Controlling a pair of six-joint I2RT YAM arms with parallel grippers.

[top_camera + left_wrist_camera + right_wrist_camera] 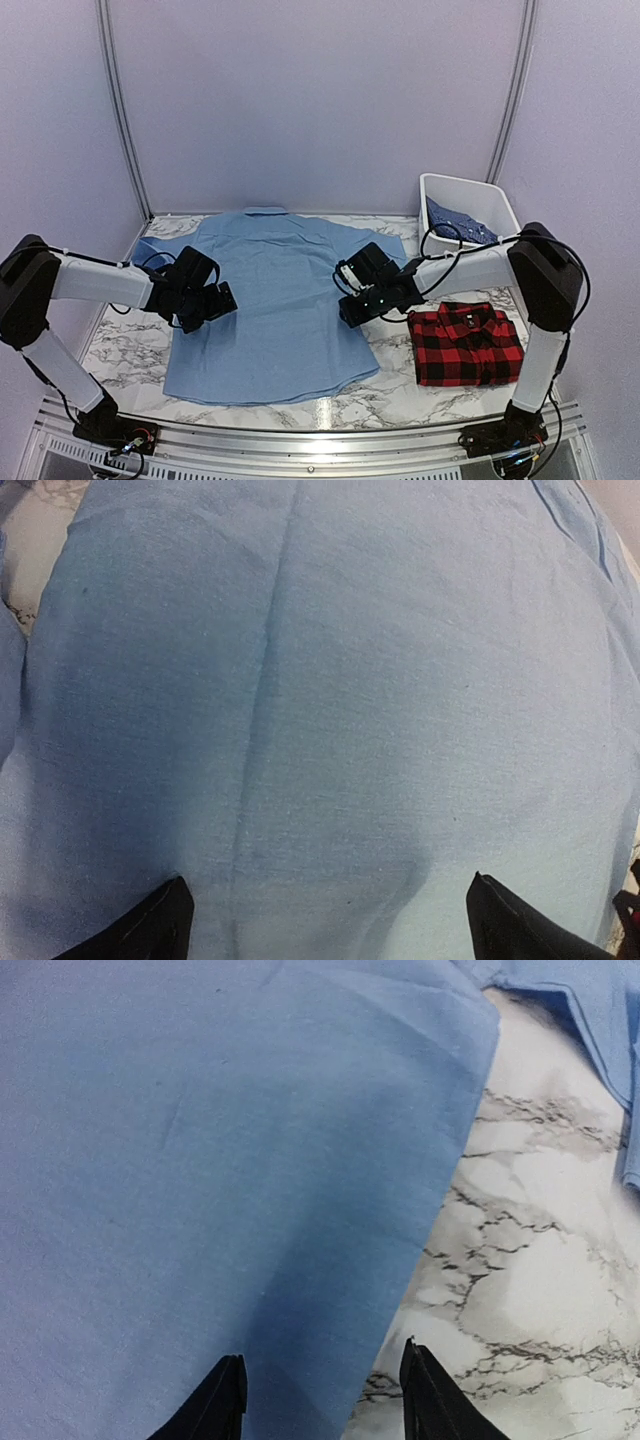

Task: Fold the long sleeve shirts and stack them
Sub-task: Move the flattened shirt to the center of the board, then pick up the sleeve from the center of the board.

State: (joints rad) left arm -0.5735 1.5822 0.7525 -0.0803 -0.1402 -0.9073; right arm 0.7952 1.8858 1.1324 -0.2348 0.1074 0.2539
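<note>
The light blue shirt (272,300) lies flat, back up, in the middle of the marble table, collar at the far side. My left gripper (213,302) is open over its left side; the left wrist view shows only blue cloth (330,700) between the fingertips (160,925). My right gripper (350,300) is half open over the shirt's right edge (200,1160), one fingertip over cloth, the other over marble. A folded red-and-black plaid shirt (466,343) lies at the right front. A darker blue patterned shirt (458,222) sits in the white bin.
The white plastic bin (470,190) stands at the back right. The marble table top (120,350) shows on both sides of the blue shirt. Grey walls close the back and sides.
</note>
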